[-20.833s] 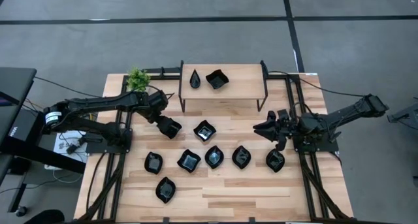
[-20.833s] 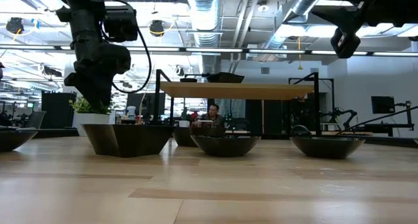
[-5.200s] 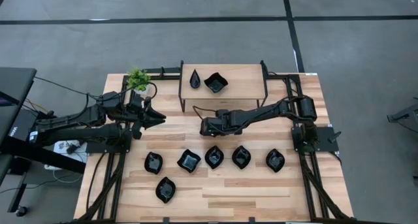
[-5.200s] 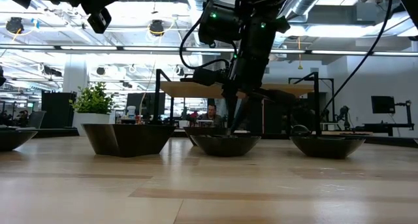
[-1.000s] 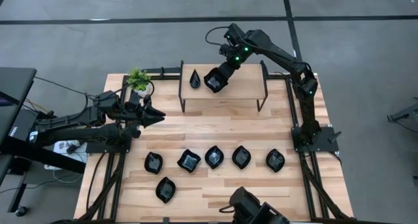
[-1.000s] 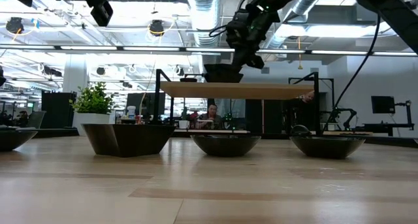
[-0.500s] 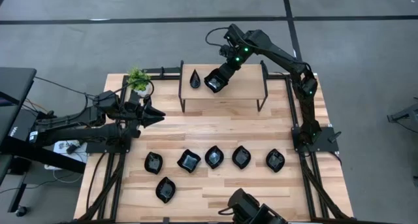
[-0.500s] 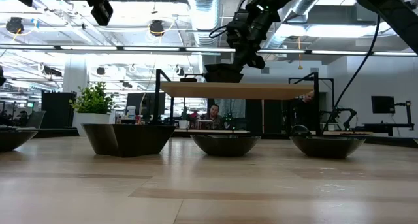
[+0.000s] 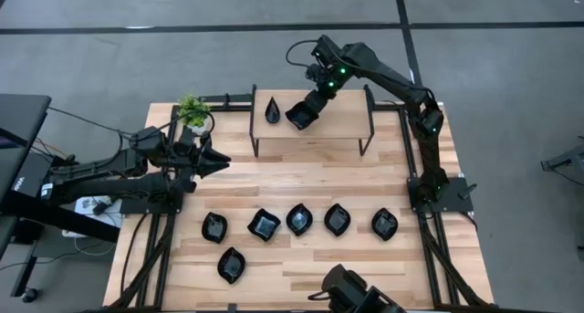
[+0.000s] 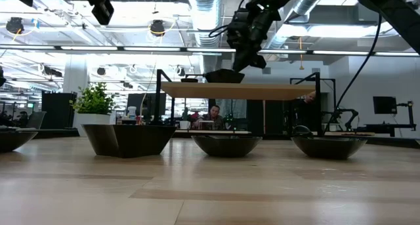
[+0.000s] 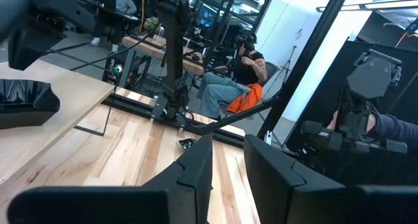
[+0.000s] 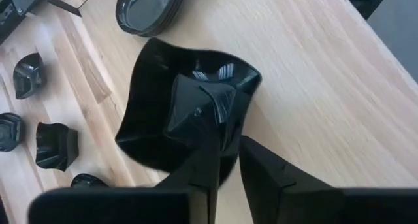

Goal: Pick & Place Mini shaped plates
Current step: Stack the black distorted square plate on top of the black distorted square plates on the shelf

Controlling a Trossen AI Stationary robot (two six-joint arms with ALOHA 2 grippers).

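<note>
While the right gripper [image 9: 310, 101] hangs over the shelf [image 9: 347, 121] at the top middle, its jaws sit a little apart around the rim of a square dish [image 12: 189, 113]. A teardrop dish [image 9: 273, 110] lies beside it. The left gripper [image 9: 217, 163] waits at the left, jaws a little apart, holding nothing, and six dishes [image 9: 299, 219] sit on the table [image 9: 365, 176] below.
</note>
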